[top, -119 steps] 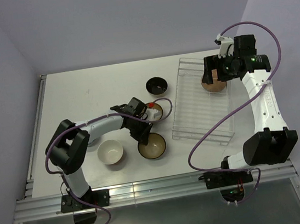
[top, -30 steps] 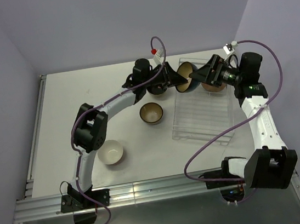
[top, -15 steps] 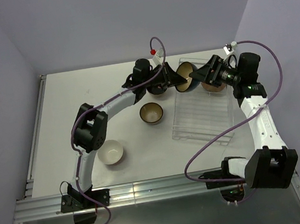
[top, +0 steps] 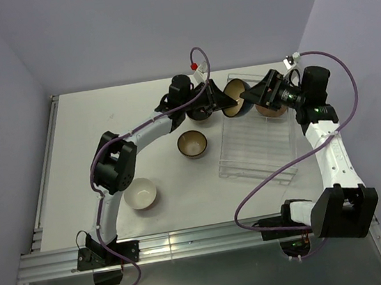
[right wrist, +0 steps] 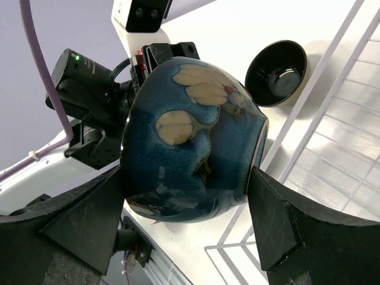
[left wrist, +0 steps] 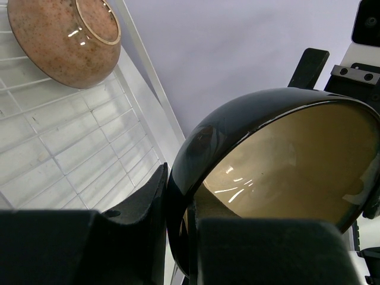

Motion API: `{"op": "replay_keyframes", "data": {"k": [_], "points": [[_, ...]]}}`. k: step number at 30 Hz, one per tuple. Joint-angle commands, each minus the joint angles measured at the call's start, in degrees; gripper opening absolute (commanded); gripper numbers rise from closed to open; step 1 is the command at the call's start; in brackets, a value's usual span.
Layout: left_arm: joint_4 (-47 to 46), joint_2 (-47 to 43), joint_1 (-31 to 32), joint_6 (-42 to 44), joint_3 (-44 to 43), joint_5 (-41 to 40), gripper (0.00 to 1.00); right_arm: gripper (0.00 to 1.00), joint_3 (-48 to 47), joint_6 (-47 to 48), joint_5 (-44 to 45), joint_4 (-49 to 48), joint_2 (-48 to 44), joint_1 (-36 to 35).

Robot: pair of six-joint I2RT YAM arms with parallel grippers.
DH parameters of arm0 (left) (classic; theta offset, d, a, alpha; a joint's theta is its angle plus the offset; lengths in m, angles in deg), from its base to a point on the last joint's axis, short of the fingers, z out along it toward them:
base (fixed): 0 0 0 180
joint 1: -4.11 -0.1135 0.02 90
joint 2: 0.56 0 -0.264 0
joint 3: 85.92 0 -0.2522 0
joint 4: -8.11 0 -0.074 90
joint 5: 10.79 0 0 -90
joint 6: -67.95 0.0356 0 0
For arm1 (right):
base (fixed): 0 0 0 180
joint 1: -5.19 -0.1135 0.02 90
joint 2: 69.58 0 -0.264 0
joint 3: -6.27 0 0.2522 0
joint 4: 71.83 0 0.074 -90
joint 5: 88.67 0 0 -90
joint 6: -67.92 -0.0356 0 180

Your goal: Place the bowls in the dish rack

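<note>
A dark blue bowl (top: 236,103), tan inside, hangs tilted over the far left corner of the clear dish rack (top: 258,149). My left gripper (top: 221,99) is shut on its rim (left wrist: 196,142). My right gripper (top: 254,95) spans the bowl (right wrist: 190,136), with its fingers (right wrist: 89,225) touching both sides. A speckled tan-brown bowl (top: 272,109) leans in the rack's far end and also shows in the left wrist view (left wrist: 62,41). A black bowl (top: 199,112), a tan bowl (top: 193,144) and a cream-white bowl (top: 142,194) sit on the table. The blue-patterned white bowl is out of view.
The black bowl (right wrist: 276,72) sits just left of the rack's rim (right wrist: 332,89). My left arm (top: 148,128) stretches across the table's middle towards the rack. Cables loop over both arms. The table's left edge has a metal rail (top: 45,168).
Since 4 s ago my left gripper carried the dark blue bowl from the table's front up to the rack's far corner, and my right gripper turned to meet it. My right gripper has closed on the bowl in the last second.
</note>
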Motion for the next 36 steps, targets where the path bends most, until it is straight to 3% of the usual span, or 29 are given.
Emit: {"op": "replay_keyframes", "data": {"k": [1,4,5,10,16,20,28,30,36], "points": [[-5.62,-1.92,0.95,-1.16,-1.81,1.85,0.06,0.0,-2.87,0.08,-1.51,-1.24,0.43,-0.68],[-6.23,-2.18,0.95,-1.77,-1.37,1.15,0.0,0.3,-4.36,0.26,-1.07,1.91,1.57,-0.68],[-6.67,-2.09,0.86,-2.47,-1.55,1.15,0.0,0.48,-4.89,1.04,-0.11,4.36,2.1,-0.68],[-7.2,-1.57,0.59,-3.88,-2.43,0.53,0.0,0.82,-1.57,-0.09,-0.63,1.67,0.35,-0.68],[-7.63,-1.57,0.68,-4.58,-1.9,0.62,0.0,0.88,-2.0,0.17,-0.37,2.01,0.26,-0.95],[-8.08,-2.0,0.68,-5.02,-1.37,0.62,0.0,1.0,-2.44,-0.01,-0.28,2.18,0.61,-1.21],[-7.99,-1.65,0.68,-5.02,-1.99,0.62,0.0,1.0,-2.09,-0.44,-0.36,0.61,0.52,-1.39],[-7.81,-1.57,0.77,-5.02,-1.81,0.53,0.0,0.95,-1.82,-0.53,-0.72,0.25,0.61,-1.47],[-7.46,-1.74,0.77,-4.76,-1.64,0.44,0.02,0.59,-1.99,0.25,-0.02,0.78,0.96,-1.47]]}}
